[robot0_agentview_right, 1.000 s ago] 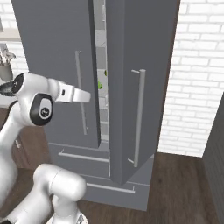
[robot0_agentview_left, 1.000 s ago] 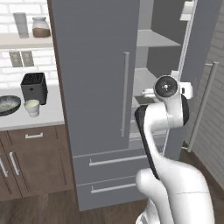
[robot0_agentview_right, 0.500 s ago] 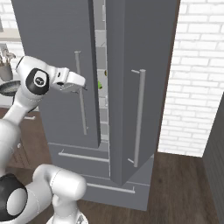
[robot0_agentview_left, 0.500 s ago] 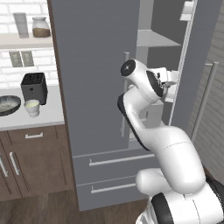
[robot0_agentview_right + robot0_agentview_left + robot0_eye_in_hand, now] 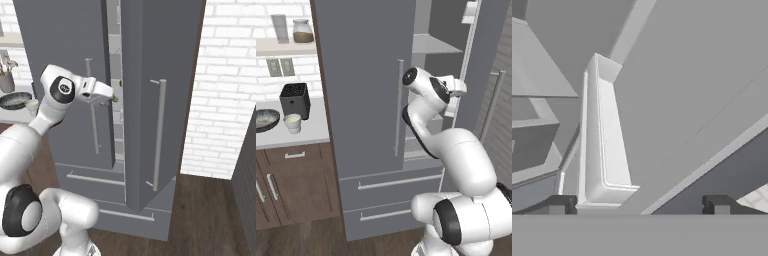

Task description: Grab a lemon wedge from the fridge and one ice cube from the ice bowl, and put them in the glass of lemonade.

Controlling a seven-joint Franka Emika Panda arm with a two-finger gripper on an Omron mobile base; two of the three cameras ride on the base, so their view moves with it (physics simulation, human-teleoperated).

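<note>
My hand [image 5: 111, 96] is spread wide and holds nothing, reaching into the gap of the fridge [image 5: 363, 75], whose right door [image 5: 162, 90] stands swung out. From the right base view I see the lemon wedge [image 5: 115, 98] as a small green-yellow speck just beside my fingertips, inside on a shelf level with the hand. My hand view faces a white door bin [image 5: 604, 145] and grey panels, so I judge I'm angled off the wedge. To do this well, I should first push the right door open wider from its inner side, then turn the wrist toward the shelf, centre the wedge between the fingers, keep clear of the door edge, and close gently on so tiny a piece. The glass of lemonade [image 5: 293, 121] and ice bowl [image 5: 266, 120] wait on the bench [image 5: 311, 132].
</note>
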